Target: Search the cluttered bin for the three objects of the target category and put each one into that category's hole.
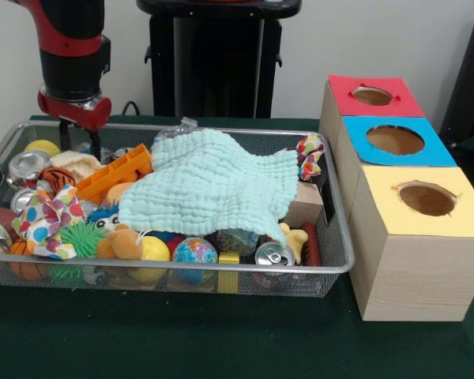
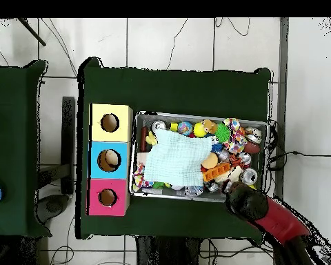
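One clear film bundle [image 1: 176, 129] lies at the far rim of the bin [image 1: 221, 270], partly under a pale green cloth [image 1: 213, 188]. Red-topped box's hole [image 1: 372, 95] is empty (farthest box). Gripper [image 1: 79, 144] is lowered into the bin's corner; fingers are open.

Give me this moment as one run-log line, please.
gripper: over bin far corner, open | green cloth: covering clutter | red-topped box's hole: empty

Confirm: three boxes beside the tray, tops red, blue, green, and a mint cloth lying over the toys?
Not quite. The third box's top is yellow, not green, as the front view shows. The rest holds: red top, blue top, mint cloth over the toys in the tray.
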`<state>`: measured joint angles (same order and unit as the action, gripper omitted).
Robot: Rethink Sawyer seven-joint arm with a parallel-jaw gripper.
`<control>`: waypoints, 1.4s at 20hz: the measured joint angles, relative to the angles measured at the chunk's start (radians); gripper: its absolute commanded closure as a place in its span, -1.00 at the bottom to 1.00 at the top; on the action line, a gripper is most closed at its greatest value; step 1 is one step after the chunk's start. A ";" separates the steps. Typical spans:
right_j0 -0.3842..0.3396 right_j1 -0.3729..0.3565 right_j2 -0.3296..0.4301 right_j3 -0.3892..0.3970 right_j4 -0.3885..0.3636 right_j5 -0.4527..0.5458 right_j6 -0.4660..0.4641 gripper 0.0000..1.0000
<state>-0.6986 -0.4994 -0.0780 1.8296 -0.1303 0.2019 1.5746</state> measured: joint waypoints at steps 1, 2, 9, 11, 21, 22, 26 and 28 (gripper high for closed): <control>0.000 0.001 0.000 0.000 0.003 0.000 0.000 -1.00; 0.000 0.003 0.000 0.000 0.012 -0.002 0.000 -1.00; 0.004 0.020 -0.006 0.002 0.066 -0.045 0.002 -1.00; 0.014 0.030 -0.011 0.004 0.096 -0.072 0.006 -1.00; 0.093 0.057 -0.066 0.006 0.219 -0.096 0.058 -1.00; 0.109 0.057 -0.080 0.007 0.234 -0.094 0.067 -1.00; 0.158 0.057 -0.121 0.007 0.274 -0.060 0.090 -1.00; 0.179 0.057 -0.136 0.007 0.288 -0.028 0.094 -1.00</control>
<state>-0.5192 -0.4424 -0.2144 1.8366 0.1574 0.1742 1.6691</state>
